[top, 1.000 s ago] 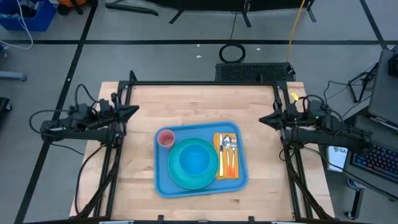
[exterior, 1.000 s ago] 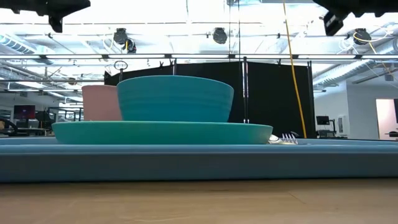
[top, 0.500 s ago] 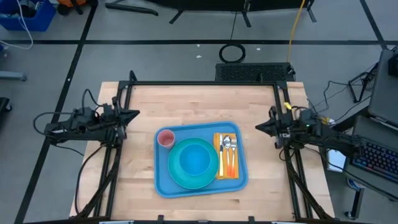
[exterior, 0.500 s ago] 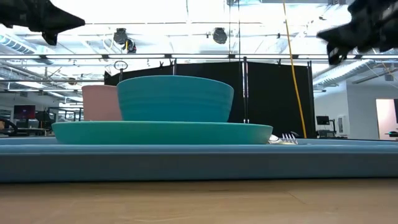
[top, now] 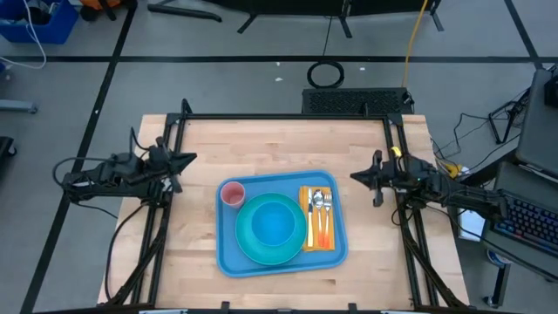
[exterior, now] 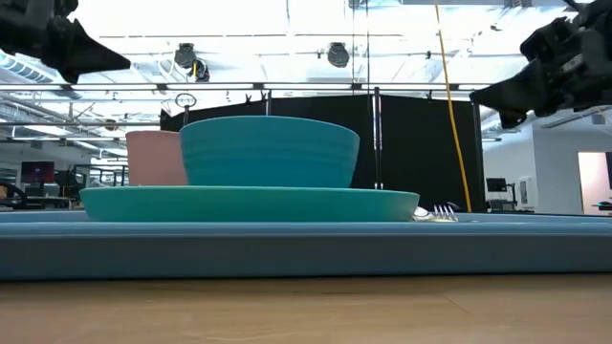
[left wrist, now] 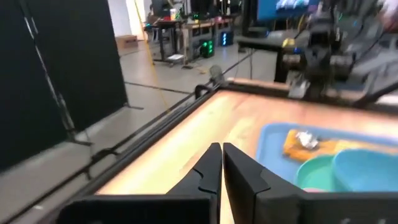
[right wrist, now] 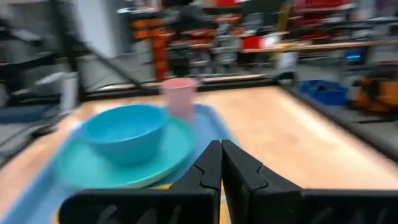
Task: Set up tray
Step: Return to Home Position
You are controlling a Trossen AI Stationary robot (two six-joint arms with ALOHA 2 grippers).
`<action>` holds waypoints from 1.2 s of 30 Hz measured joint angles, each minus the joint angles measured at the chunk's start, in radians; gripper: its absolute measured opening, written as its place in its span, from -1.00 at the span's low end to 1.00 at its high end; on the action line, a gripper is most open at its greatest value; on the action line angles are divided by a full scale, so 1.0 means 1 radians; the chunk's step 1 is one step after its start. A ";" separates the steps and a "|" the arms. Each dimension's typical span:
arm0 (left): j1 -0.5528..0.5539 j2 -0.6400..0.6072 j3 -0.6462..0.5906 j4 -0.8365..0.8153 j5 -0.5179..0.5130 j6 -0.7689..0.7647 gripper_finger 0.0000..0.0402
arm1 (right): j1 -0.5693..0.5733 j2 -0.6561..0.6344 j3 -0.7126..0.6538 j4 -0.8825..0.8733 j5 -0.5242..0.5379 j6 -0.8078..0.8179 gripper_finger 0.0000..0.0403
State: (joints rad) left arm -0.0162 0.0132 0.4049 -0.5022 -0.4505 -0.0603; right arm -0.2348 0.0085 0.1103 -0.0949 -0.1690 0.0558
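Between left gripper [top: 189, 160] and right gripper [top: 354, 177] — tray [top: 227, 248], touching neither.

tray [top: 227, 253] | blue, rectangular, rounded corners, raised rim | flat on table, centre-front, slightly skewed | loaded

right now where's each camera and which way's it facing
High view: above the table, straight down on the large flat blue plastic tray; left arm, right arm flank it.
Low view: table height, level across the tray; arms overhead.
Left wrist view: faces the tray past shut left fingers.
Right wrist view: opposite side, shut right fingers.
Both wrist views show the round blue bowl.
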 joint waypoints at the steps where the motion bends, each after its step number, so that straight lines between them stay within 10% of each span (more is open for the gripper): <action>1: 0.000 0.000 0.000 -0.011 -0.005 0.025 -0.94 | 0.000 0.000 -0.001 0.011 0.041 0.002 -1.00; 7: 0.000 0.000 0.000 -0.020 0.004 0.081 -0.96 | 0.000 0.001 -0.005 0.025 0.198 0.044 -1.00; 36: 0.000 0.000 0.001 -0.019 0.004 0.082 -0.72 | 0.000 0.002 -0.005 0.024 0.195 0.029 -1.00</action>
State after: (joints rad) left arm -0.0162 0.0135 0.4057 -0.5217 -0.4469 0.0216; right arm -0.2348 0.0101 0.1051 -0.0711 0.0257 0.0853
